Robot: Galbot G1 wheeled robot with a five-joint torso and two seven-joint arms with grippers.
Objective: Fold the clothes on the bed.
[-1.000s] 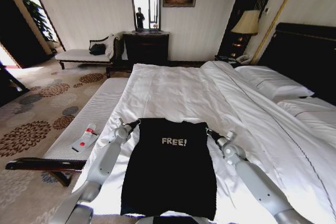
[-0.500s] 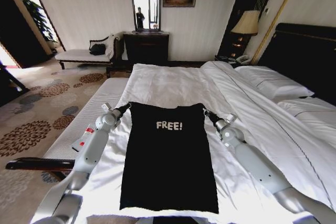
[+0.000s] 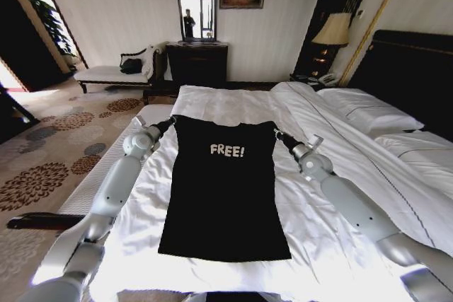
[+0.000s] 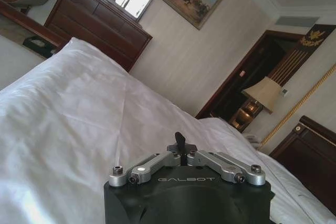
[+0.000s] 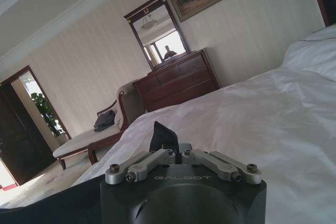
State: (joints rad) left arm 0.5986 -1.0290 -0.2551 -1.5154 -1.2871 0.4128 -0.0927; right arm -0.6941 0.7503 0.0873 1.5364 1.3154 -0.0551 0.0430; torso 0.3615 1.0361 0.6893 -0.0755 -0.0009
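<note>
Nearest, held up by its shoulders above the white duvet of the bed [image 3: 333, 146]: the black T-shirt [image 3: 225, 196], hem toward the robot, smooth and long, sleeves tucked under so the outline reads as a narrow rectangle widening slightly toward the hem, white "FREE!" lettering upright across the chest. Hanging roughly centred between the two arms, over the foot half of the mattress. Farther up, at the shirt's shoulder corners: left end effector [image 3: 170, 121] clenched on the left shoulder corner, right end effector [image 3: 278, 134] clenched on the right shoulder corner, both arms stretched forward and raised well above the duvet. In the left wrist view, a small peak of black cloth pinched between the closed fingers [image 4: 180, 141]; in the right wrist view, a taller fold of black cloth standing up from the closed fingers [image 5: 164, 139]. Beyond the shirt, bare rumpled duvet, then pillows [image 3: 368, 111] against the dark headboard on the right. Farthest, a dark dresser [image 3: 197, 64] with mirror against the striped wall, a white chaise [image 3: 113, 72] beside it.
</note>
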